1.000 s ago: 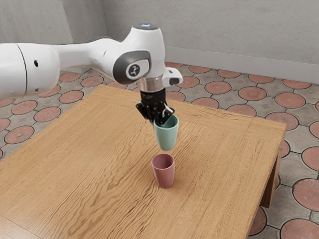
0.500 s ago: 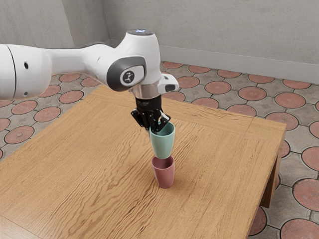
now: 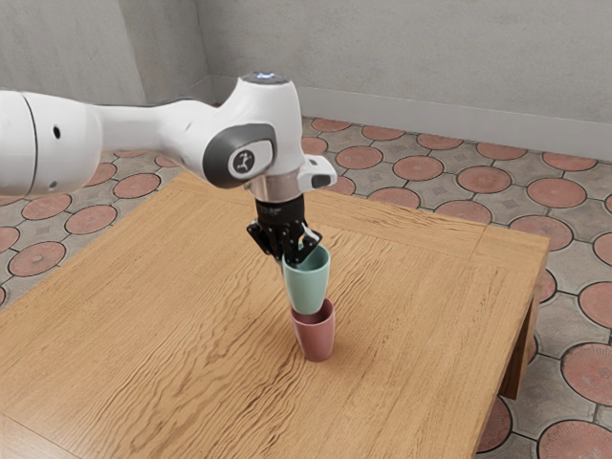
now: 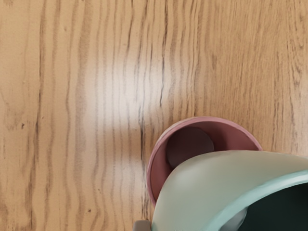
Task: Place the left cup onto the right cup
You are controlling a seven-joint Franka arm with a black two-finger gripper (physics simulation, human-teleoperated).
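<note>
While the green cup hangs slightly tilted, base in the mouth of the pink cup, the black gripper pinches its rim between narrowly parted fingers, above the wooden table.

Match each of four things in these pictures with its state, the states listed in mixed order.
1 green cup
2 pink cup
3 claw
4 table

A stands on the table
B wooden, under both cups
C held, base at the other cup's mouth
D shut on a cup's rim

Pairs: 1-C, 2-A, 3-D, 4-B
</note>
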